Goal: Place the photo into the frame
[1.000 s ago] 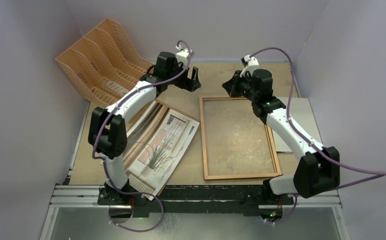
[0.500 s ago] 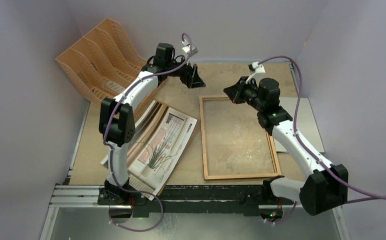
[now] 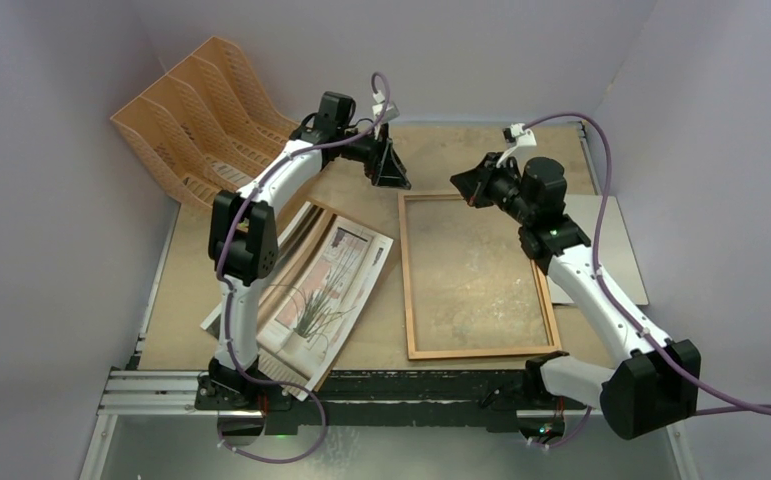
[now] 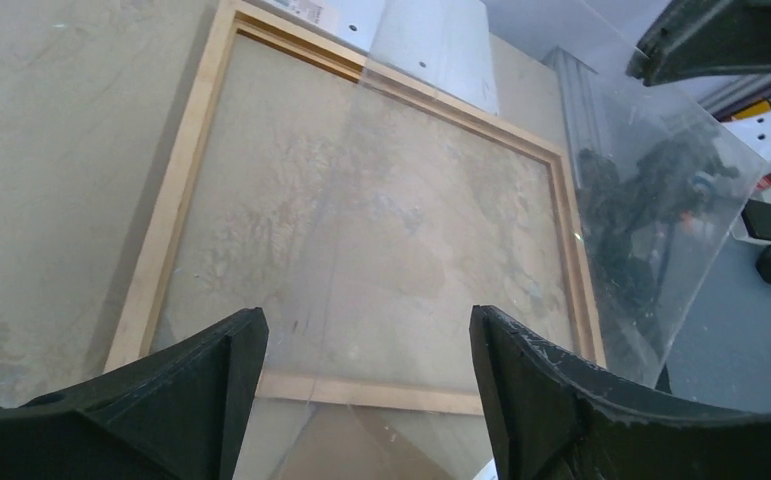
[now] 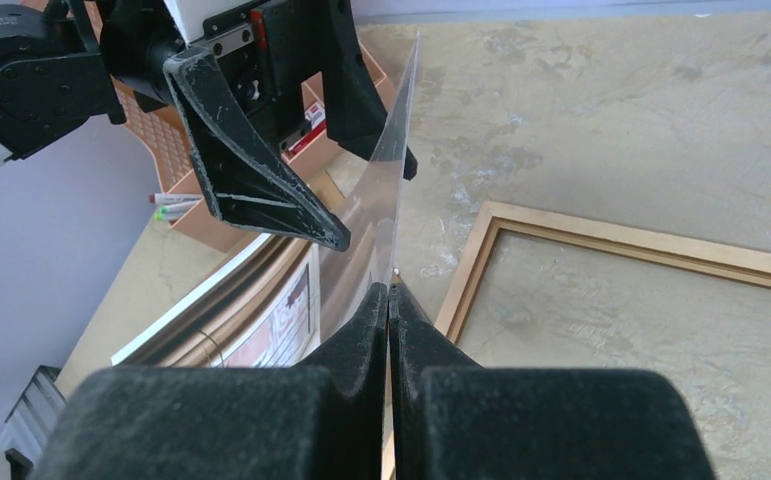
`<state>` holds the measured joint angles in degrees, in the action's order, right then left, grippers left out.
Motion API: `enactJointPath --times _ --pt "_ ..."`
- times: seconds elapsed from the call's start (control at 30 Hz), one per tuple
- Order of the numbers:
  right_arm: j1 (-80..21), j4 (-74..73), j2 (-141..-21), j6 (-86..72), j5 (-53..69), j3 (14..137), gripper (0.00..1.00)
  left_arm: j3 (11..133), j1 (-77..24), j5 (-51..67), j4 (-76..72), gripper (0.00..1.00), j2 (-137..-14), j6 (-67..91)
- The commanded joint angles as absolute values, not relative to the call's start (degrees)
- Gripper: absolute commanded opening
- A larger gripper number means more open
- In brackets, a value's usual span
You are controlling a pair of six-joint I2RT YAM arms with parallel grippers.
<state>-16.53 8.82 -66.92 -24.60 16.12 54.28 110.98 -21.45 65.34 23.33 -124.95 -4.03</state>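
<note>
I hold a clear sheet (image 5: 386, 170) pinched in my right gripper (image 5: 391, 300), my left gripper (image 4: 363, 335) spread beside it, the frame (image 5: 601, 245) below them empty, the photo (image 3: 326, 285) not yet inserted.

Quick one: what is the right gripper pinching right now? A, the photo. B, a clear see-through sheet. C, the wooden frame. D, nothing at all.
B: the right gripper is shut on the edge of a clear sheet held upright, while the photo and the frame lie flat on the table.
</note>
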Motion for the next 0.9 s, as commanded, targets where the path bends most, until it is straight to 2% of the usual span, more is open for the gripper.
enactJointPath --times 0.0,0.2,0.5,0.53,0.77,0.87 --pt "-16.3 9.1 -65.0 -24.7 17.6 55.9 0.0 113.5 -21.6 71.9 27.4 0.73 -124.5 -9.3" --pt "-16.2 9.1 -64.8 -24.6 17.6 56.0 0.0 113.9 -21.5 69.9 31.0 0.43 -124.5 -11.2" --pt "-16.2 8.2 -64.6 -23.6 17.1 56.3 0.0 116.9 -21.5 69.5 39.6 0.27 -125.6 -17.9" --pt "-16.2 8.2 -64.5 -23.5 17.1 56.3 0.0 117.2 -21.5 69.9 40.1 0.28 -125.7 -18.4" --pt "-16.2 9.2 -64.3 -23.2 20.9 56.9 0.0 118.7 -21.5 71.4 40.9 0.68 -126.4 -18.8" --pt "-16.2 9.5 -64.2 -23.3 23.0 57.4 0.0 119.1 -21.5 71.2 40.0 0.78 -126.6 -18.1"
